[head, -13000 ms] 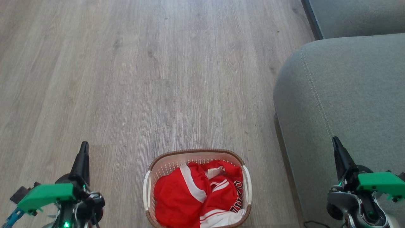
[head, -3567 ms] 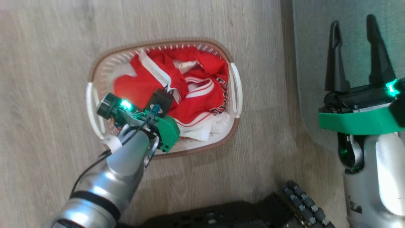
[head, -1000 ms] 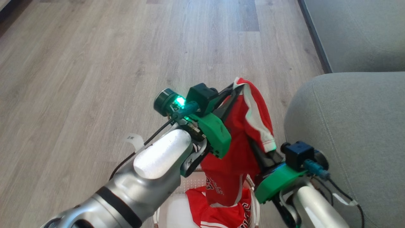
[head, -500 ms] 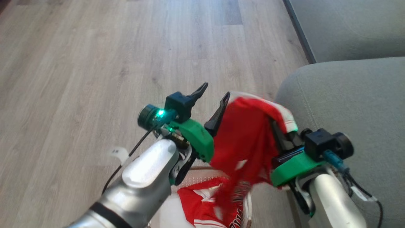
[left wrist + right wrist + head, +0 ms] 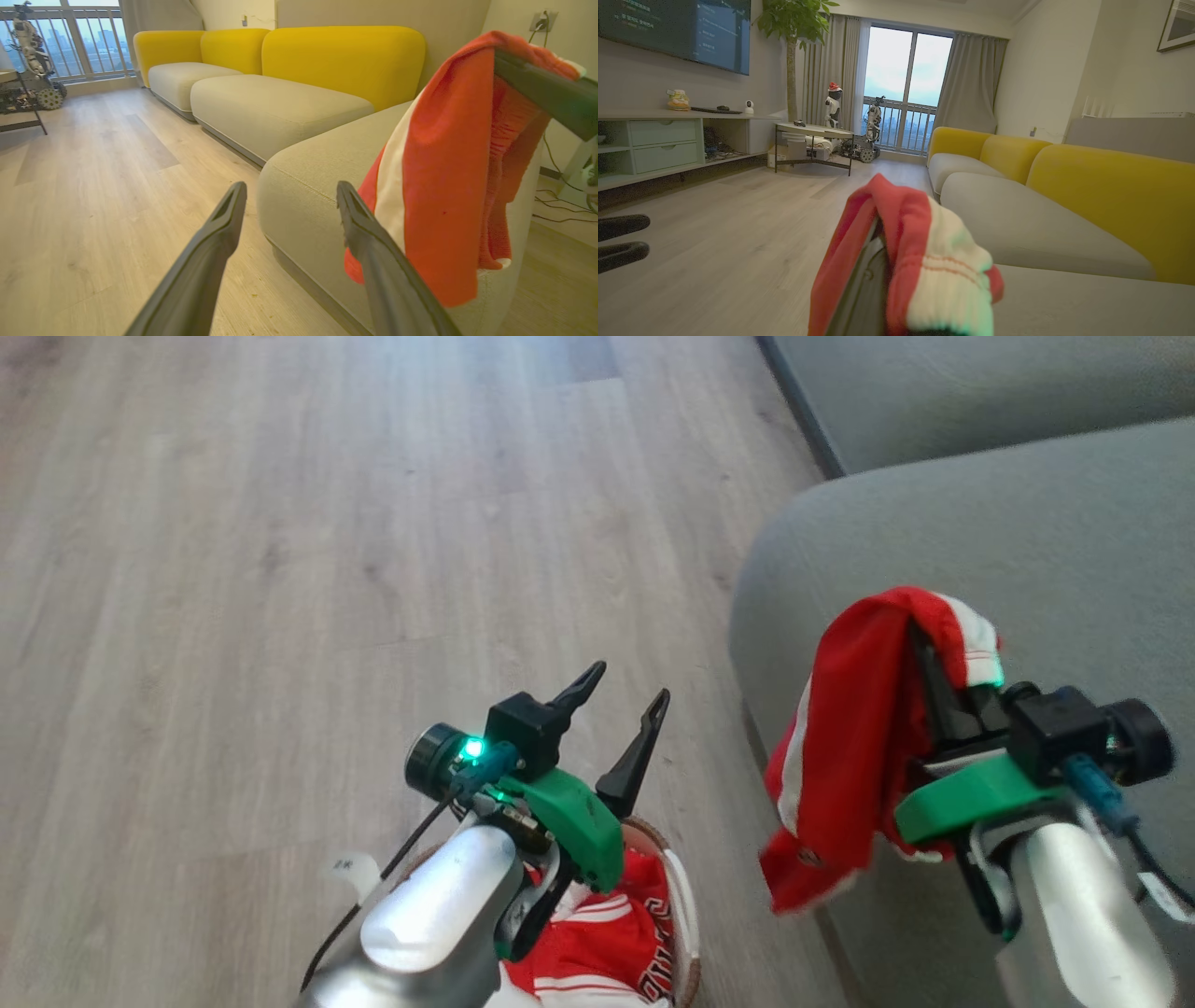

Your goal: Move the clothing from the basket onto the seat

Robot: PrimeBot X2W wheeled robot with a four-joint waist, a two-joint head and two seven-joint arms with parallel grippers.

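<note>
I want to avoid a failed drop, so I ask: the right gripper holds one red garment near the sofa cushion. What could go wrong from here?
1. The red garment hangs mostly at the front edge of the seat, not well over it. If released here, it may slide down to the floor.
2. The cloth drapes over the fingers of the shut right gripper, so it may cling when the jaws open.
</note>
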